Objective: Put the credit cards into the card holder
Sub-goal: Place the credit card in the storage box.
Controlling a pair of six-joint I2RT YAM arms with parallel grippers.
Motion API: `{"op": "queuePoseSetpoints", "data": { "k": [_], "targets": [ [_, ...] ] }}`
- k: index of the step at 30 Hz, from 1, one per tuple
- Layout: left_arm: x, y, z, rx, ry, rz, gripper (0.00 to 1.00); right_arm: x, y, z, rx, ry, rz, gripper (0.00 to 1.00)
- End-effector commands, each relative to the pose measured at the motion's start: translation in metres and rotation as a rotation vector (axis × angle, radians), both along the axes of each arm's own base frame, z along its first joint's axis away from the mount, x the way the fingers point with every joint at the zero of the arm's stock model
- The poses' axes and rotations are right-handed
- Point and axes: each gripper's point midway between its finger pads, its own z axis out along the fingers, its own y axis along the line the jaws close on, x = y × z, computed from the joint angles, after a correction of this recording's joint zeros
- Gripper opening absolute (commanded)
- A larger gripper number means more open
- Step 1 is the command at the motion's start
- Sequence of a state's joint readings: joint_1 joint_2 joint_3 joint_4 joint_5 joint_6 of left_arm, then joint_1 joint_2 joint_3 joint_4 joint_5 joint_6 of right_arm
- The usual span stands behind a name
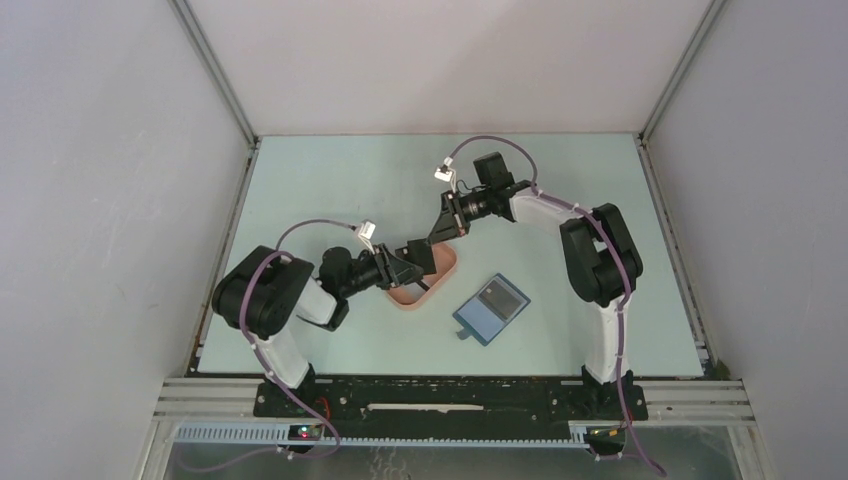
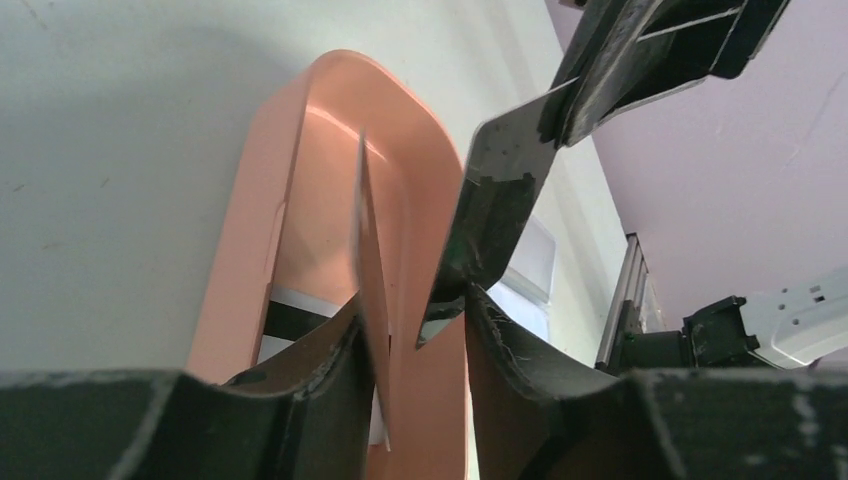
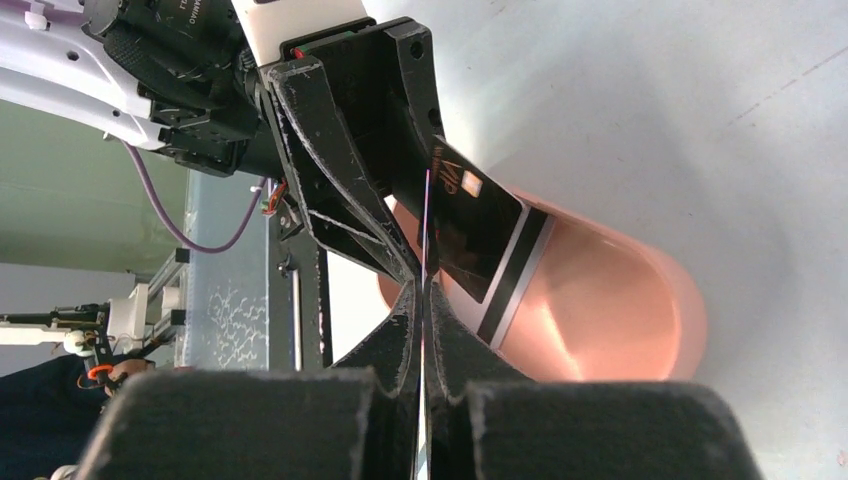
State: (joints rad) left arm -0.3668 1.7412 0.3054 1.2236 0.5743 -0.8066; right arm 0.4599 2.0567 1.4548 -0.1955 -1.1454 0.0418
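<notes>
My right gripper [image 1: 437, 238] [image 3: 423, 290] is shut on a dark credit card [image 2: 500, 200], which shows edge-on between its own fingers. It holds the card upright over the pink tray [image 1: 405, 300]. My left gripper [image 1: 418, 262] [image 2: 410, 310] faces it with jaws apart. The dark card's lower corner touches its right finger. A thin card [image 2: 365, 250], seen edge-on, rests against its left finger. A black card with a stripe [image 3: 480, 225] lies in the tray. The blue card holder [image 1: 490, 308] lies open on the table, right of the tray.
The pink oval tray [image 2: 330, 100] [image 3: 620, 320] sits under both grippers, which meet tip to tip above it. The table has side rails at its left and right edges and the arm bases along the near edge.
</notes>
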Motion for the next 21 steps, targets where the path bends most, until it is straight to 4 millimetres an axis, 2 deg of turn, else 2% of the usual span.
{"op": "queuePoseSetpoints", "data": {
  "k": [1, 12, 21],
  "targets": [
    [0.012, 0.004, 0.007, 0.046, -0.057, 0.023, 0.43, 0.009, -0.008, 0.029, 0.039, -0.067, 0.002, 0.00],
    [0.008, 0.012, 0.014, 0.109, -0.072, 0.040, 0.51, 0.001, -0.032, 0.050, 0.039, -0.137, -0.001, 0.00],
    [0.004, 0.029, 0.018, 0.219, -0.075, 0.088, 0.56, -0.015, -0.050, 0.061, 0.004, -0.167, -0.011, 0.00]
  ]
}}
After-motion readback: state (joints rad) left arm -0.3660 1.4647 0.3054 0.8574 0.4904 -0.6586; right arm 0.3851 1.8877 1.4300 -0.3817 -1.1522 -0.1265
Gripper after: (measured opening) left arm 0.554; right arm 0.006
